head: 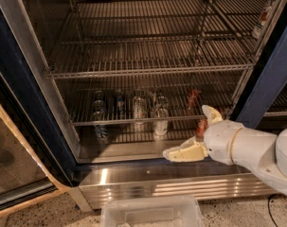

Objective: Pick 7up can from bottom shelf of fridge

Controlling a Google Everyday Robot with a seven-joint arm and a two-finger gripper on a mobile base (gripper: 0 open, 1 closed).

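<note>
The small pale silvery 7up can [160, 121] is standing near the front of the lowest grey wire rack [81, 113], its label too faint to read. Dark blue cans [100, 126] are sitting to its left and red-orange cans [193, 98] to its right. The white two-finger gripper [196, 134] is hovering at the rack's right front, near the red-orange cans, fingers spread wide and holding nothing.

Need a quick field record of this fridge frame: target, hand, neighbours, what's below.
target: 7up can, upright on the bottom shelf, not held
hand: hand open, at the shelf's right front, right of the can, not touching it
neighbours: dark blue can far left; red-orange can just behind the hand
fridge: fridge steel base panel under the hand
floor: clear bin in front
</note>
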